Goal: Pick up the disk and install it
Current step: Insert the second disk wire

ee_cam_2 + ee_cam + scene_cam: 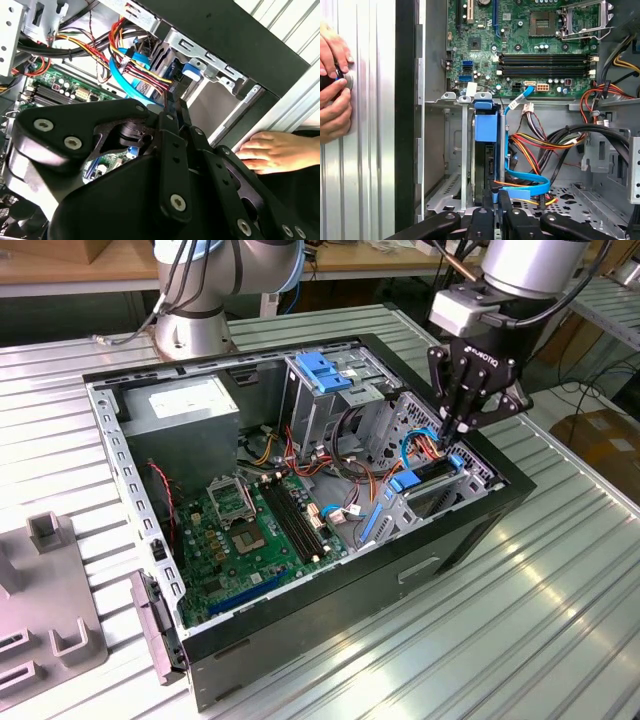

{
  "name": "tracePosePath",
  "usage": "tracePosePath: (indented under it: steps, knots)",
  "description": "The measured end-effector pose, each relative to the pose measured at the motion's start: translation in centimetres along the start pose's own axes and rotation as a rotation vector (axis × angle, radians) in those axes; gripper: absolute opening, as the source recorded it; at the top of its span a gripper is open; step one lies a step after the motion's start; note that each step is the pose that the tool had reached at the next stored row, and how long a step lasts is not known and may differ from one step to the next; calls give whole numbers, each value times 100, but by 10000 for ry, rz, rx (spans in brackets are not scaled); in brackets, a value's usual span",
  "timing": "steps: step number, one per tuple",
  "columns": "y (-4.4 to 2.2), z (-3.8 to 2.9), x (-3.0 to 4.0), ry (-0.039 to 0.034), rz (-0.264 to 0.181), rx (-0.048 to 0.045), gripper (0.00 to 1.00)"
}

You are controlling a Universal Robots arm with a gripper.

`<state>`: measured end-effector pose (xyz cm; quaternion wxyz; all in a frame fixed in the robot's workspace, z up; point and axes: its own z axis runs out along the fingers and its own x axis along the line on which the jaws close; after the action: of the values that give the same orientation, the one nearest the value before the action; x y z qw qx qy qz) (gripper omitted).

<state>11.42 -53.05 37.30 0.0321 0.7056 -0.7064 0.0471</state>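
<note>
One pincer (463,426) hangs closed, fingers together, just above the disk (432,472), which stands on edge in the computer case's (330,610) bay. The case lies open on the ribbed metal tabletop (500,640); a person's hand (272,151) rests beside it.

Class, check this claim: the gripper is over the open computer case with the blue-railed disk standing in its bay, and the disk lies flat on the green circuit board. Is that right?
Not quite. The disk is not on the circuit board; the first wrist view shows it on edge in the metal bay at the side wall of the case, with the board beyond it. The gripper is indeed over that bay.
</note>
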Motion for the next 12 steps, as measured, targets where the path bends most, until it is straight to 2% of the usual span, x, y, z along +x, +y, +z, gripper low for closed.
tracePosePath:
  steps: [2, 4, 5, 6, 8, 10, 11, 12]
  knots:
    - [4, 1, 3, -1, -4, 0, 16]
    - [76, 4, 5, -3, -5, 8, 16]
    - [83, 8, 5, -15, -3, 19, 16]
    - [86, 11, 5, -60, -2, 23, 16]
    - [90, 13, 7, -382, 5, 26, 16]
    - [92, 15, 15, -791, 16, 25, 16]
    - [94, 17, 35, -1021, 21, 26, 16]
    - [95, 20, 54, -1036, 21, 27, 16]
